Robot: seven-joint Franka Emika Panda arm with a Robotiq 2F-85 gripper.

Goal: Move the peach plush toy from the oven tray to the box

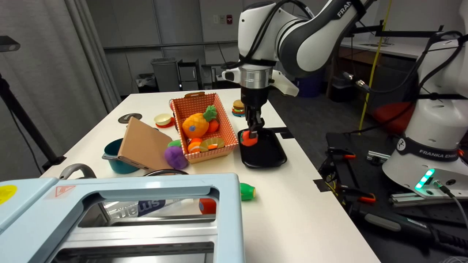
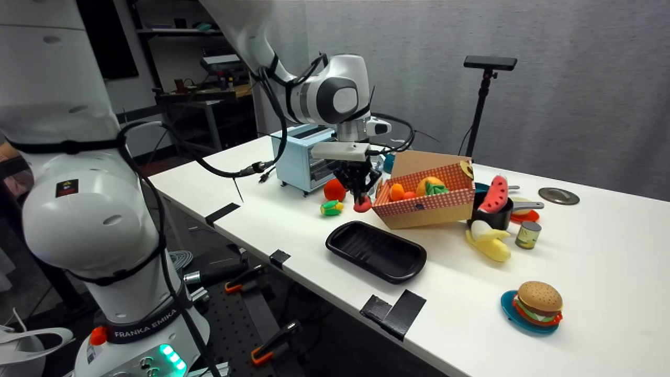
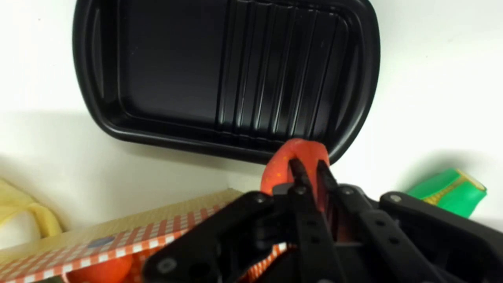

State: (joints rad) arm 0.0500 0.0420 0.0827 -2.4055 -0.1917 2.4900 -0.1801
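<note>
In an exterior view, tray (image 2: 376, 250) is set before box (image 2: 429, 217), toys (image 2: 397, 192) are contained inside; peach (image 2: 362, 207) is held in gripper (image 2: 361, 199), left of box; pot (image 2: 502, 215) is placed right, oven (image 2: 293, 161) behind left, burger (image 2: 539, 298) on plate (image 2: 527, 326) front right.

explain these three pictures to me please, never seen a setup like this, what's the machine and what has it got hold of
The machine is a robot arm ending in a gripper, the black part that pinches things. Two pictures are taken from outside the robot, from different places; the third is taken from its wrist, looking down past the gripper.

On the white table are a black oven tray, a checked box with toys inside, a toy burger, a can, toy corn and a light-blue appliance, among other things.

Pinched in the gripper is the red peach plush toy, held above the table, apart from the oven tray and not yet in the checked box.
</note>
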